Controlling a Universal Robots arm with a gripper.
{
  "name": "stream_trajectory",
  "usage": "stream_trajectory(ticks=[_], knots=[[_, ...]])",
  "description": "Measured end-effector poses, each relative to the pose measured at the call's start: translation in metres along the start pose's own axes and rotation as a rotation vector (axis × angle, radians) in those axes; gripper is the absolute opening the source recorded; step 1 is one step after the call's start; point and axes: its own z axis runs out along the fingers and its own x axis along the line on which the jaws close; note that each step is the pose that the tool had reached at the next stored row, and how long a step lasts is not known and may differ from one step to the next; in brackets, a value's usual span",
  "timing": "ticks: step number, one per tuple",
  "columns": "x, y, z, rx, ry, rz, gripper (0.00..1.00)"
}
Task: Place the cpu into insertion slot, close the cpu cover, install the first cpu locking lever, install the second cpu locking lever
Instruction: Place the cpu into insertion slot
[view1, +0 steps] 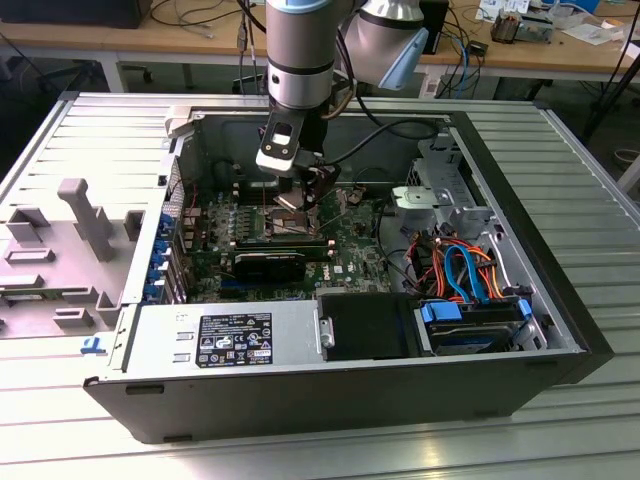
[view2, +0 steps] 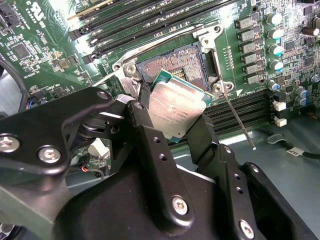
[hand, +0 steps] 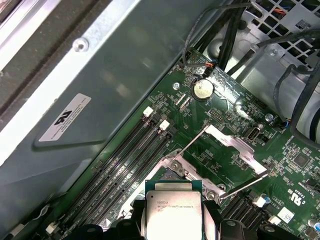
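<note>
black two-finger gripper (view2: 172, 111) is clamped on the small square silver-topped cpu (view2: 176, 100), held tilted just above the dark-framed square insertion slot (view2: 176, 64). the slot lies directly beyond the fingertips. the silvery framed cpu cover (hand: 234, 143) stands open.

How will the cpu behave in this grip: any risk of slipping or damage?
The cpu looks like a thin, stiff plate, probably light for its size. The end effector pinches it by its edges, and its metal top looks smooth, so it may slip or twist if nudged.
</note>
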Motion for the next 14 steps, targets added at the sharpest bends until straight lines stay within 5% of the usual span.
stream_trajectory(ticks=[14], knots=[[0.0000, 0.0000, 0.0004, -0.0001, -0.0002, 0.009, 0.54]])
